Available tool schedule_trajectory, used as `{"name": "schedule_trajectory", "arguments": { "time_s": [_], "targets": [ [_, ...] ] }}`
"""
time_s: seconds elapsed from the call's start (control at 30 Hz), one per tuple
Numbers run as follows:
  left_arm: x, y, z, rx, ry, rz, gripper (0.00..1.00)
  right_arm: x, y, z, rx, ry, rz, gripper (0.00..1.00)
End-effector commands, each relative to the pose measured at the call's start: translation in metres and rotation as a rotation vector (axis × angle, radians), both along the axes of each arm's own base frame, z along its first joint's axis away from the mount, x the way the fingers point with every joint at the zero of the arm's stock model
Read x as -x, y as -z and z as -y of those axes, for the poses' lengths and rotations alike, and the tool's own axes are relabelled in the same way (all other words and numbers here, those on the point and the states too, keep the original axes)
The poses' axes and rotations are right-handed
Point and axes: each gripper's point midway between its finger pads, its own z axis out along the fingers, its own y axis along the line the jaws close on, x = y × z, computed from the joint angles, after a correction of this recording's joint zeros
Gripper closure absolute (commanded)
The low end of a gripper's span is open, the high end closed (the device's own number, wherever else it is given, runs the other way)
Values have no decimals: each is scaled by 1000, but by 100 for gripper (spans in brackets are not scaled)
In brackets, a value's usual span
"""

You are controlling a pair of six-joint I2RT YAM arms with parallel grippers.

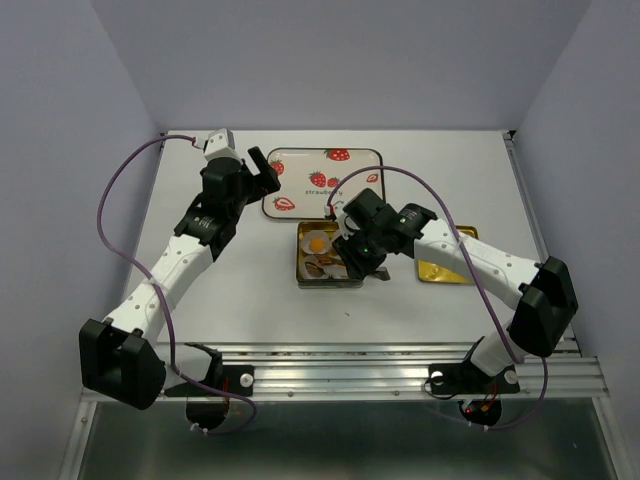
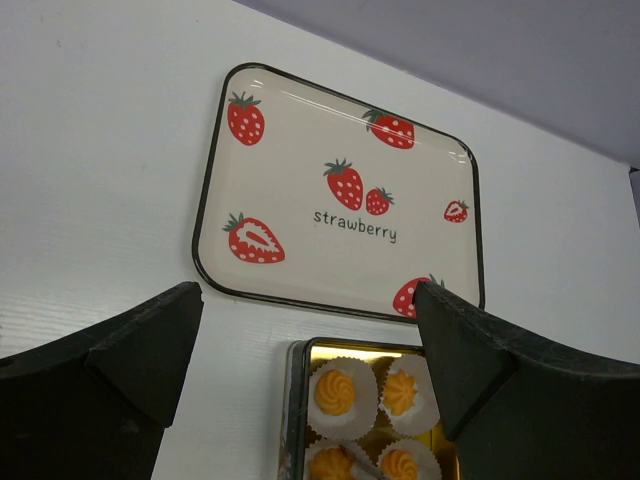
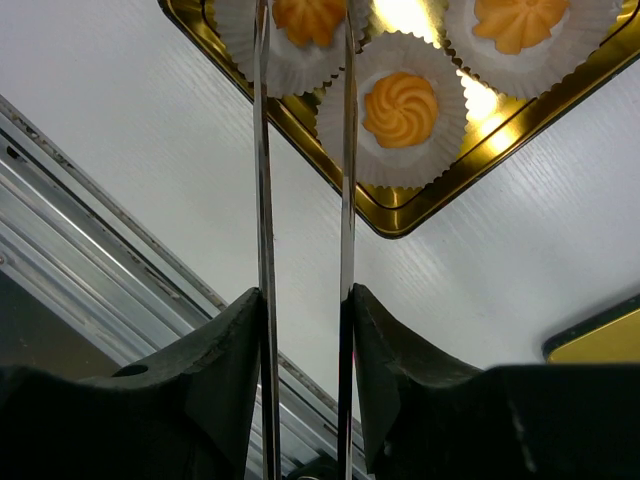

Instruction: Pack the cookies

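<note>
Four orange-yellow cookies point(image 2: 335, 392) sit in white paper cups inside the square gold tin point(image 1: 301, 262); three of them show in the right wrist view point(image 3: 400, 102). My right gripper point(image 1: 360, 255) is shut on metal tongs point(image 3: 264, 180), whose two blades reach into the tin on either side of one cookie's cup point(image 3: 310, 18). Its own view shows the gripper point(image 3: 305, 300) pressing both blades. My left gripper point(image 1: 262, 170) is open and empty, and hovers over the table just short of the strawberry tray point(image 2: 340, 150), with the tin point(image 2: 296, 400) to its right.
The strawberry-printed tray point(image 1: 322, 180) lies behind the tin. A gold lid point(image 1: 445, 268) lies right of the tin, partly under the right arm. An aluminium rail point(image 1: 400, 365) runs along the near table edge. Purple walls close in the back and sides.
</note>
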Motion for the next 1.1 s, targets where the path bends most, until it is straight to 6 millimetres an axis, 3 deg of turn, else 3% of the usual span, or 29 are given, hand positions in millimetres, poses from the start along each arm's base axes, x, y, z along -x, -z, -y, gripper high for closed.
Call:
{"name": "schedule_trajectory", "arguments": {
  "time_s": [0.0, 0.17, 0.43, 1.07],
  "targets": [
    [5, -18, -2, 8, 1, 58, 1, -5, -8, -6, -16, -4, 35, 56],
    [4, -17, -2, 5, 4, 56, 1, -6, -9, -5, -13, 2, 47, 49],
    [4, -15, 1, 7, 13, 50, 1, -8, -15, -2, -9, 26, 63, 49],
    [3, -21, 3, 25, 16, 59, 1, -4, -73, 0, -143, 24, 166, 49]
  ]
}}
